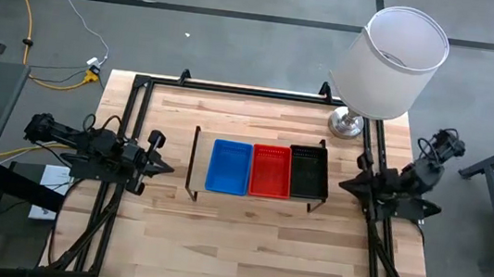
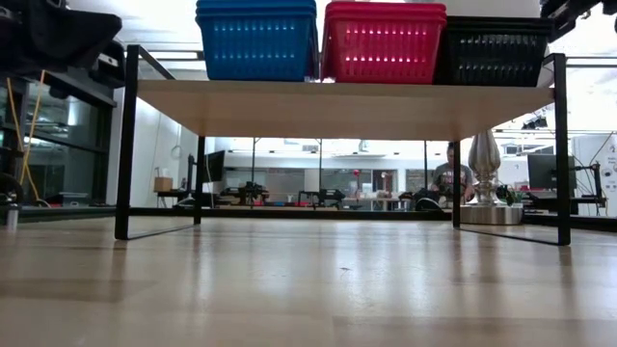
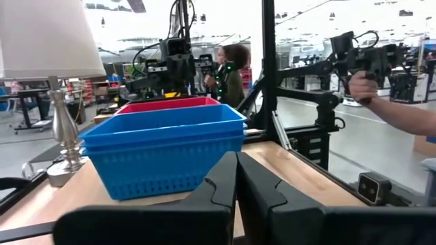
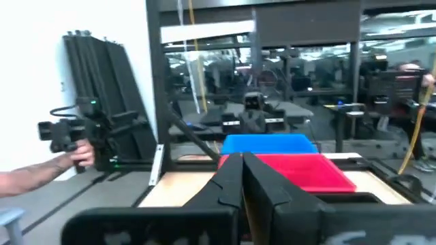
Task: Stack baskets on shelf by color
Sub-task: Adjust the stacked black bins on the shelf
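Side by side on the shelf's (image 1: 194, 191) light wood top stand a blue stack of baskets (image 1: 229, 166), a red stack (image 1: 270, 170) and a black stack (image 1: 308, 172). In the low view the blue (image 2: 256, 40), red (image 2: 384, 42) and black baskets (image 2: 492, 50) sit above the shelf's board (image 2: 337, 104). Left of the shelf, my left gripper (image 1: 162, 167) is shut and holds nothing, its fingertips (image 3: 237, 178) pointing at the blue stack (image 3: 163, 150). My right gripper (image 1: 346, 185), shut and holding nothing, stays right of the shelf, its fingertips (image 4: 242, 170) facing the black baskets (image 4: 293, 170).
A lamp with a white shade (image 1: 391, 62) and a silver base (image 1: 346, 124) stands at the table's far right. A black frame (image 1: 234, 90) runs around the tabletop. A person's hand (image 3: 371, 85) holds a control handle beyond the table.
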Robot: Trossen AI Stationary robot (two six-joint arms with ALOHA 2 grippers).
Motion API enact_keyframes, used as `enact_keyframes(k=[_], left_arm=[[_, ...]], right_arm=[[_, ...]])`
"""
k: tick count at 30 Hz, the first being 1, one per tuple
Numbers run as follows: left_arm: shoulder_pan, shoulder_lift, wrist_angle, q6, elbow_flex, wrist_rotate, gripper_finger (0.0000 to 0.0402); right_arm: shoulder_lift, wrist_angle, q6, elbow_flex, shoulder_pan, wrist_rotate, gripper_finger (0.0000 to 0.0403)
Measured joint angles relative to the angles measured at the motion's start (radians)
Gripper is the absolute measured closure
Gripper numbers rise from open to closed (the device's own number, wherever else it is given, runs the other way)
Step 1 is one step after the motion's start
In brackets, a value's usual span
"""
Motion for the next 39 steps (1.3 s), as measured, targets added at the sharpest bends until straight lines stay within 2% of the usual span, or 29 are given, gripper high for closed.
enact_keyframes(k=[10, 15, 24, 39], left_arm=[[0.000, 0.000, 0.000, 0.000, 0.000, -0.004, 0.0402], [0.000, 0.000, 0.000, 0.000, 0.000, -0.004, 0.0402], [0.000, 0.000, 0.000, 0.000, 0.000, -0.004, 0.0401], [0.000, 0.000, 0.000, 0.000, 0.000, -0.004, 0.0401]], right_arm=[[-0.022, -0.068, 0.155, -0.076, -0.292, -0.225, 0.0403], [-0.022, -0.040, 0.204, -0.137, -0.378, -0.315, 0.0403], [-0.022, 0.057, 0.186, -0.256, -0.387, -0.319, 0.0403], [-0.028, 0.024, 0.143, -0.257, -0.387, -0.328, 0.0403]])
